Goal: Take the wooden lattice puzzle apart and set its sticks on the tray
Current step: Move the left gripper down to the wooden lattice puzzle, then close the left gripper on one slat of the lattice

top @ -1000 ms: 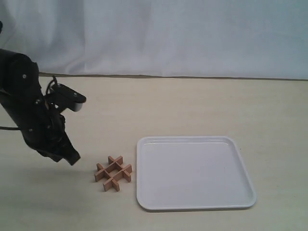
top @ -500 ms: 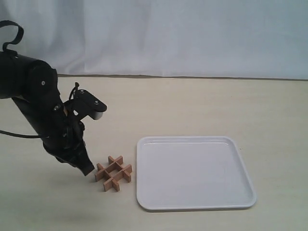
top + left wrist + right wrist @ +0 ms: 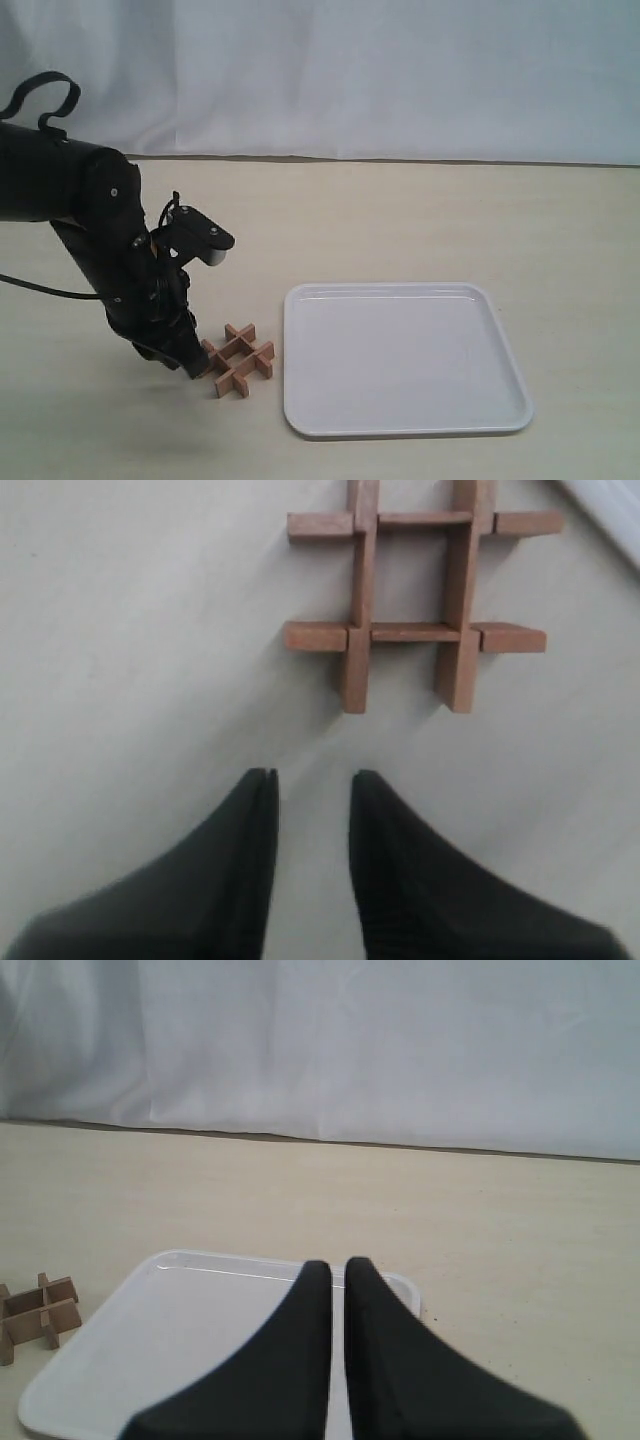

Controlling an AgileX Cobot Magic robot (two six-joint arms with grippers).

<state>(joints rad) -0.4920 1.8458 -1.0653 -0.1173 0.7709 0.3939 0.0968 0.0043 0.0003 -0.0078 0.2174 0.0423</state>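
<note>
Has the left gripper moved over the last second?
Yes. The left gripper has travelled rightward and down in the exterior view, closing on the wooden lattice puzzle, which lies unmoved beside the tray.

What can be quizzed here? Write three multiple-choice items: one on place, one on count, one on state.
1. Where is the puzzle? A beside the tray; B on it; C under it.
2. How many sticks form it? A two; B four; C six.
3. The left claw is: A open, empty; B shut on a stick; C shut on the tray.
Answers: A, it lies clear of the tray; B, two cross two; A, its tips stand apart with nothing between.
</note>
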